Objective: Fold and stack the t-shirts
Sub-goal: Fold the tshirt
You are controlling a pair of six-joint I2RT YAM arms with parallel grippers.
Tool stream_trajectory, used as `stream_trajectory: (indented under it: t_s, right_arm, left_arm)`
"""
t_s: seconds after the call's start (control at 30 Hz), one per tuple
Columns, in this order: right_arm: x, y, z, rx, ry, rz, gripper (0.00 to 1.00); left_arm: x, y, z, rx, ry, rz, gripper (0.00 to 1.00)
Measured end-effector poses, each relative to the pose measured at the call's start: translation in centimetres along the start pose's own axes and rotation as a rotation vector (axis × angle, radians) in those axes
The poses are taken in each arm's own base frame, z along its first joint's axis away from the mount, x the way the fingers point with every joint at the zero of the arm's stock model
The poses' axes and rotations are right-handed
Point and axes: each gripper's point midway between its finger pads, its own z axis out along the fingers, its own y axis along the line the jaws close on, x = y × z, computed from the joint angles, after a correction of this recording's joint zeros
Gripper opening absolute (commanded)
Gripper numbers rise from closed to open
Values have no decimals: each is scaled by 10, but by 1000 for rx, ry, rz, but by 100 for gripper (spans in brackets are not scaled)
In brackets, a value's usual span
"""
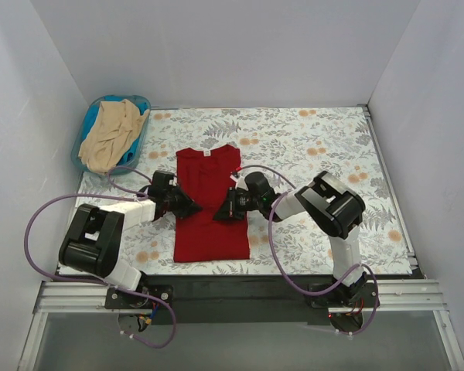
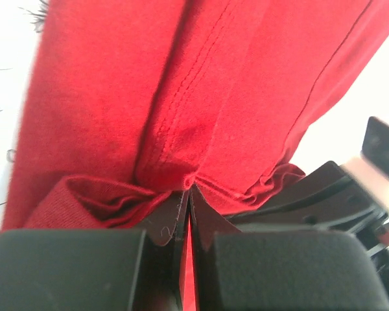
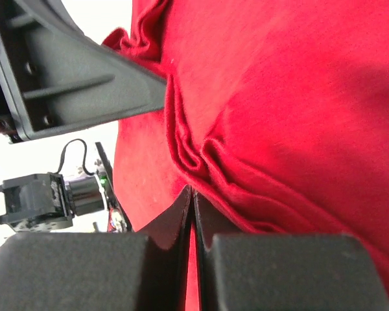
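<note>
The dark red t-shirt (image 1: pixel 209 205) lies folded into a narrow strip in the middle of the table, neck label at the far end. My left gripper (image 1: pixel 192 207) is shut near the middle of its width at mid-length; in the left wrist view (image 2: pixel 189 189) red cloth is pinched and puckered between the closed jaws. My right gripper (image 1: pixel 223 213) is shut near its middle; the right wrist view (image 3: pixel 192 189) shows bunched red folds at the closed tips. The beige t-shirt (image 1: pixel 112 135) lies crumpled in the basket.
The blue plastic basket (image 1: pixel 87 127) stands at the far left corner of the floral tablecloth (image 1: pixel 317 147). White walls close in the left, back and right sides. Purple cables loop beside both arms.
</note>
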Motion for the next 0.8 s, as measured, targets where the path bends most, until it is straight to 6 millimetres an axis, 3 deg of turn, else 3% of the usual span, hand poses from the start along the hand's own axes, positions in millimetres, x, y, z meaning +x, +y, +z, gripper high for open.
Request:
stream_trajectory:
  t_s: [0.07, 0.27, 0.43, 0.47, 0.5, 0.63, 0.67, 0.8]
  right_arm:
    - [-6, -3, -2, -4, -1, 12, 9]
    - [-44, -28, -34, -38, -38, 72, 9]
    - [-51, -48, -56, -41, -48, 105, 11]
    - [-52, -50, -59, -46, -47, 107, 16]
    - [-53, -51, -62, -50, -47, 108, 18]
    - [-60, -52, -77, -50, -71, 93, 29]
    - [-62, -52, -83, -43, -81, 93, 37]
    - [-72, -46, -104, -16, -130, 60, 44]
  left_arm:
    - [-1, 2, -1, -11, -7, 12, 0]
    - [-2, 4, -2, -22, -9, 39, 0]
    - [-8, 2, -5, -42, -18, 90, 0]
    - [-11, -1, -6, -42, -22, 105, 0]
    - [-14, -5, -7, -39, -28, 122, 0]
    - [-29, -33, -20, 23, -63, 194, 21]
    - [-32, -43, -27, 48, -81, 213, 23]
    - [-45, -78, -69, 131, -181, 250, 27]
